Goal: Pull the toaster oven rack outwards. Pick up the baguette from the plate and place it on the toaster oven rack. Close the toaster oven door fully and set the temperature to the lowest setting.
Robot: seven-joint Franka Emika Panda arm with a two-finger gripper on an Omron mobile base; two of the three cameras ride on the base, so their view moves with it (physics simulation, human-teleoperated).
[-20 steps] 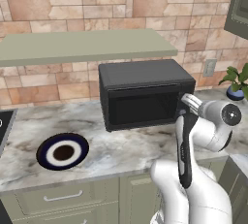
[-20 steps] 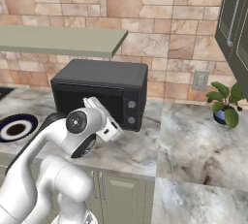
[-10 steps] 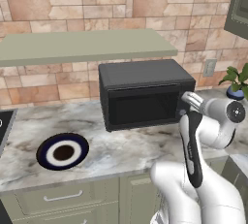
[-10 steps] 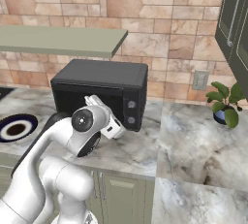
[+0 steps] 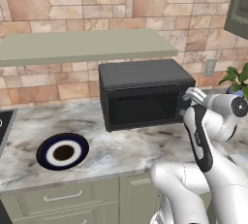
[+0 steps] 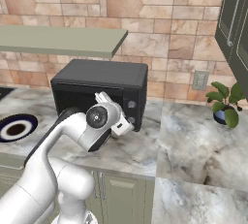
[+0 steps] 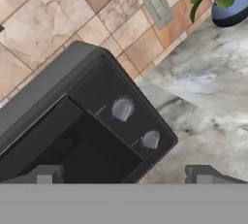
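— So where was the gripper (image 7: 123, 178) just then?

— Up at the toaster oven's (image 5: 143, 93) right front corner, its fingers spread wide with nothing between them — one fingertip (image 7: 44, 175) sat over the toaster oven door (image 5: 141, 107), the other over the counter (image 7: 208, 97).

— And the door itself?

— Shut, from both base cameras. Two round knobs (image 7: 122, 109) showed on the right-hand panel, just ahead of the hand.

— The plate?

— The plate (image 5: 63, 151) lay flat on the counter, well to the left of the oven, its brown centre bare. A potted plant (image 6: 224, 103) stood far to the right, by a wall outlet (image 6: 199, 80).
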